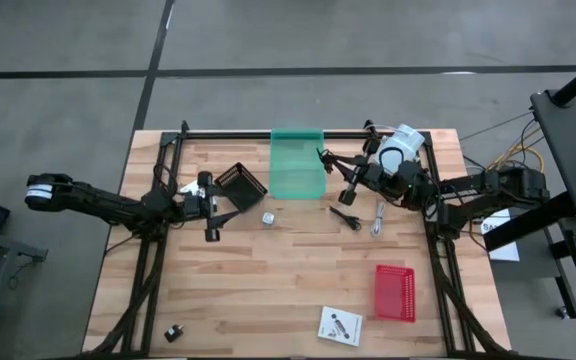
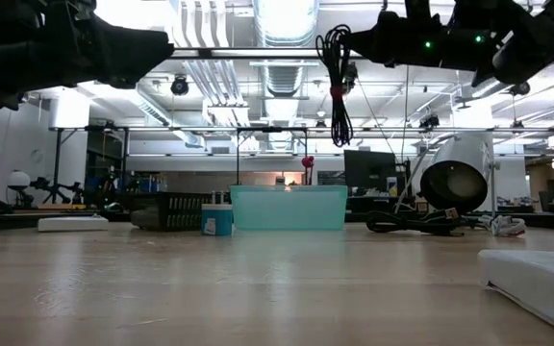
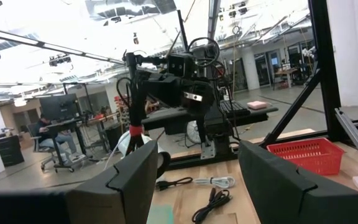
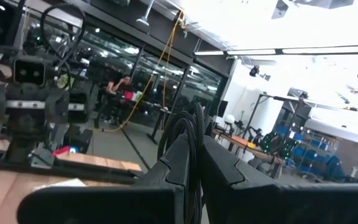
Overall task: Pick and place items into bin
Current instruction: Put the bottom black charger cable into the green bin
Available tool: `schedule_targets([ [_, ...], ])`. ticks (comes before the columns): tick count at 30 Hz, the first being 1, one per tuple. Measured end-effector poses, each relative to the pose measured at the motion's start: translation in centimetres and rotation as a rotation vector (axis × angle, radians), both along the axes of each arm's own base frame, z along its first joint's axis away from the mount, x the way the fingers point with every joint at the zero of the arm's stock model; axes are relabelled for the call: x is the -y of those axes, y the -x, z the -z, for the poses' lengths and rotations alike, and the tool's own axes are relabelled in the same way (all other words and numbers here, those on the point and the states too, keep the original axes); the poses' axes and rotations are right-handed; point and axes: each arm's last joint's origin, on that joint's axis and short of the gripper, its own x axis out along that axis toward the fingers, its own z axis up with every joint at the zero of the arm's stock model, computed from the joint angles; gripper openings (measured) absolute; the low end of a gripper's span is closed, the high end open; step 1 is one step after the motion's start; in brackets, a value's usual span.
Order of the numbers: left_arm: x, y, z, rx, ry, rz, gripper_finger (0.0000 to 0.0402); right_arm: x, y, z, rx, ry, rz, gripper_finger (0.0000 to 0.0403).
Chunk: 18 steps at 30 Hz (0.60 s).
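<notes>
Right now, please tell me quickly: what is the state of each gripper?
Left gripper: fingers open, holding nothing.
Right gripper: fingers closed on the coiled black cable, lifted above the table.

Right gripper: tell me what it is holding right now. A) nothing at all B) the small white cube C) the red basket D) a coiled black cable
D: the right gripper is shut on the coiled black cable, which hangs lifted in the air near the green bin; the red basket and white cube sit on the table.
</notes>
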Motion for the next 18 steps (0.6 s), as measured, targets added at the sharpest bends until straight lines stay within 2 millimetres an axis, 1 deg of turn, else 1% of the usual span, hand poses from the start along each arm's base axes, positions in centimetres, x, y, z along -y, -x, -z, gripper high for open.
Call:
schedule_targets([
  [5,0.0,0.1,0.3,-0.012,0.000,0.000,0.0208,0.2,-0.7,-1.0,-0.009,-0.001,0.000,0.0013],
  [11,0.0,0.1,0.5,-0.019,0.000,0.000,0.0208,0.4,-1.6,-1.9,-0.065,-0.016,-0.001,0.0013],
  [18,0.0,0.0,0.6,-0.031,0.000,0.000,0.0208,0.5,-1.9,-2.4,-0.065,-0.036,-0.004,0.0013],
])
